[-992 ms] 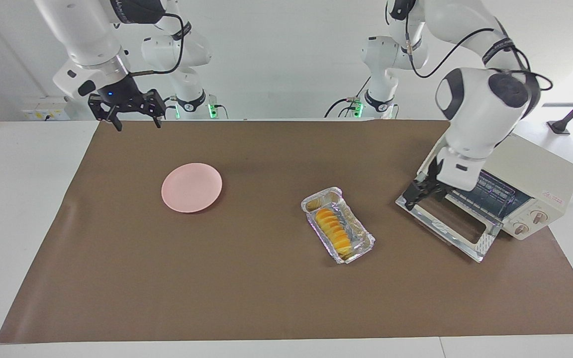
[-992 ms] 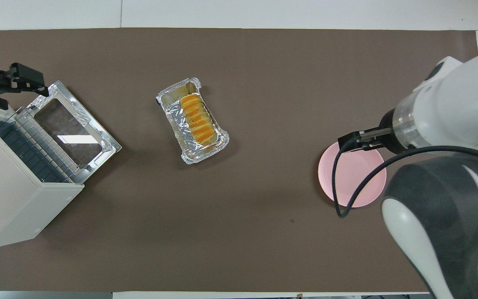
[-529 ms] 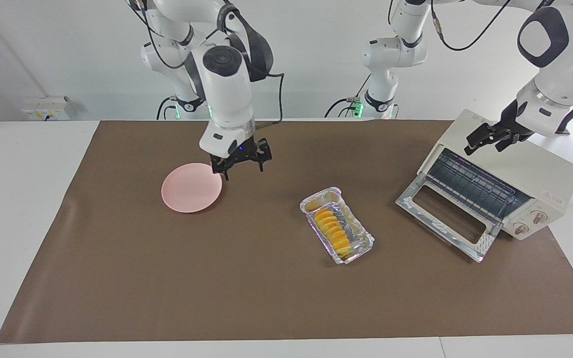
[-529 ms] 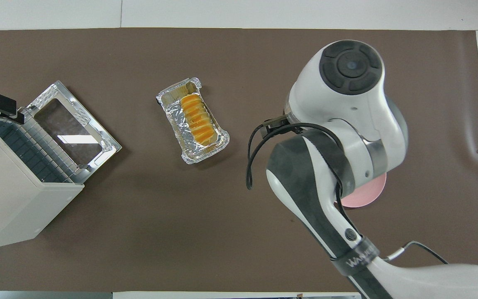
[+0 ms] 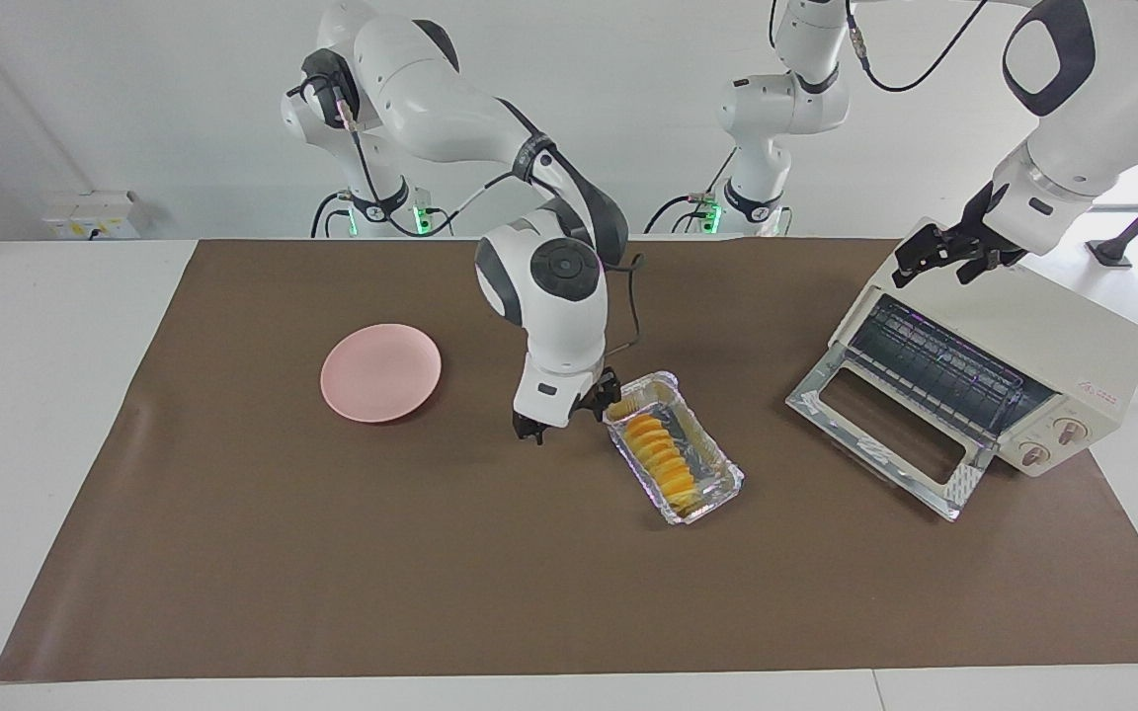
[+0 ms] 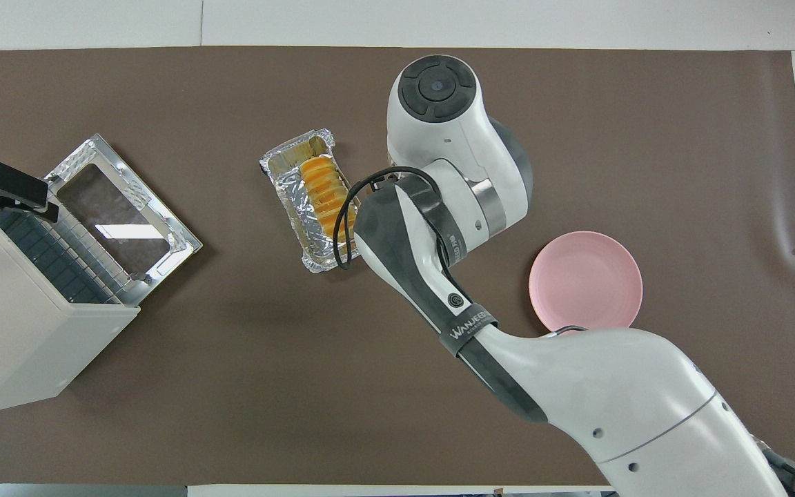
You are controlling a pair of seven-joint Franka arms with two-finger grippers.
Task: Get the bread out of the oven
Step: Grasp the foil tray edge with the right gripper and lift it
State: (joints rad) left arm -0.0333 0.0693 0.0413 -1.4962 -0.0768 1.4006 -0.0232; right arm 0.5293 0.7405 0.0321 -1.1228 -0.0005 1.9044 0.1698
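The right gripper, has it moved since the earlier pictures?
Yes. The right gripper has travelled from the pink plate toward the foil tray and now hangs open beside the tray.

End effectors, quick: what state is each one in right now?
Left end effector: open, holding nothing, over the oven top.
Right end effector: open, holding nothing, low beside the foil tray with the bread.

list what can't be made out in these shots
- Right pincer: overhead view, hidden under its own arm; only the facing view shows it, beside the tray.
- Bread: overhead view, nearer end partly covered by that arm's cable.
- Oven: overhead view, cut off by the edge.
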